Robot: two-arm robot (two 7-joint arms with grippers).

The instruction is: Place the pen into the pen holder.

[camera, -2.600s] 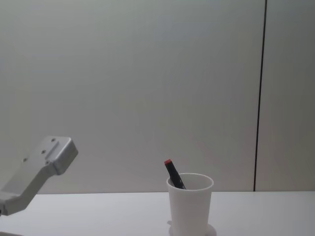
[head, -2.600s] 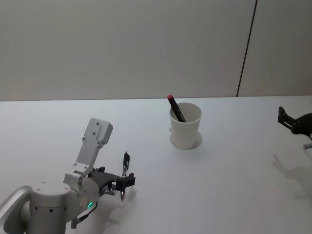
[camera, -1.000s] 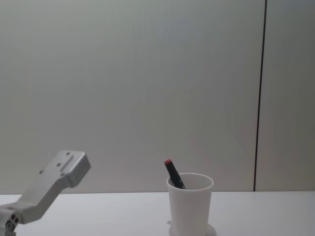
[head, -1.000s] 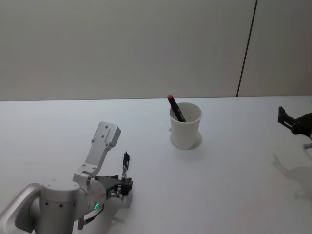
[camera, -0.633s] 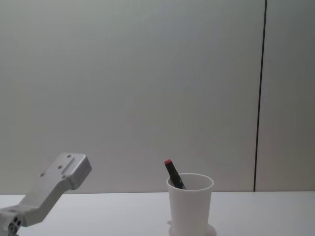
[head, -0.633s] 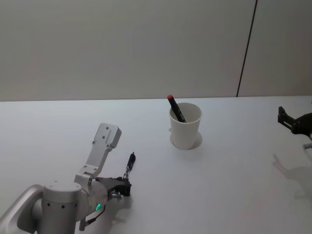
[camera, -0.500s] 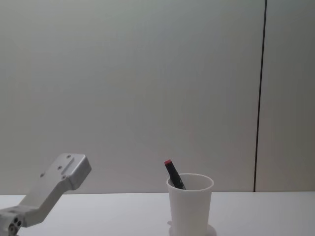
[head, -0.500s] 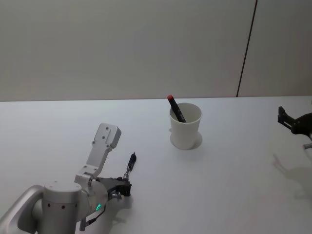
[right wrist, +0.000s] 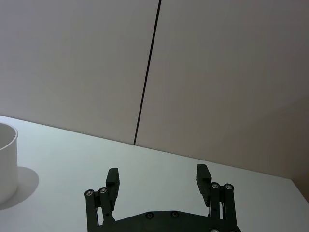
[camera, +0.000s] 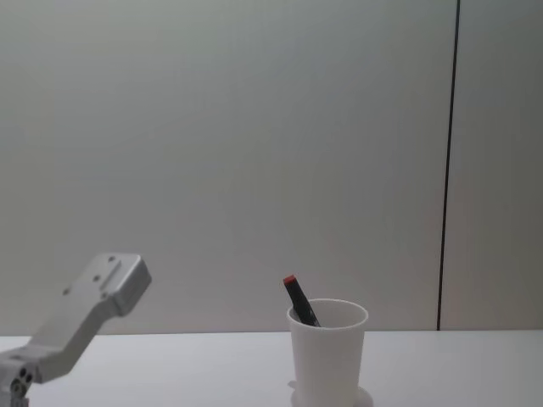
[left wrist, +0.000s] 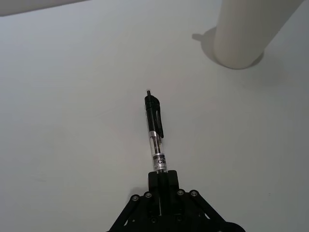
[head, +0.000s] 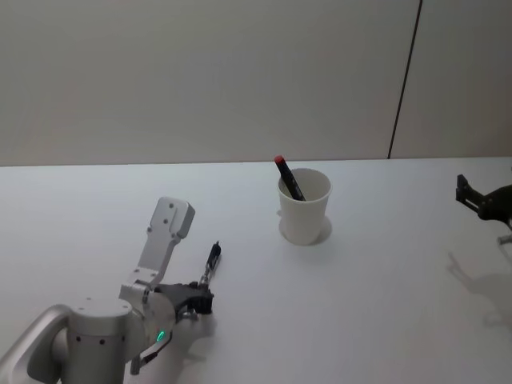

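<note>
A black and clear pen (left wrist: 155, 133) sticks out forward from my left gripper (left wrist: 163, 178), which is shut on its tip end. In the head view the pen (head: 213, 259) is at the table's front left, with the left gripper (head: 202, 296) on its near end. The pen holder (head: 304, 208) is a white cup at mid-table, off to the right and farther away, and a red-capped marker (head: 286, 177) leans inside it. The chest view shows the pen holder (camera: 327, 358) from the side. My right gripper (right wrist: 158, 176) is open and empty at the far right (head: 482, 200).
The white table (head: 384, 304) has free room between the pen and the cup. A wall with a dark vertical seam (head: 404, 80) stands behind the table. My left arm's grey link (camera: 81, 320) rises at the chest view's lower left.
The left gripper, open around the lying pen 2.6 s ago, has shut on it. The pen has shifted slightly right and now points well left of the cup. The right arm has not moved.
</note>
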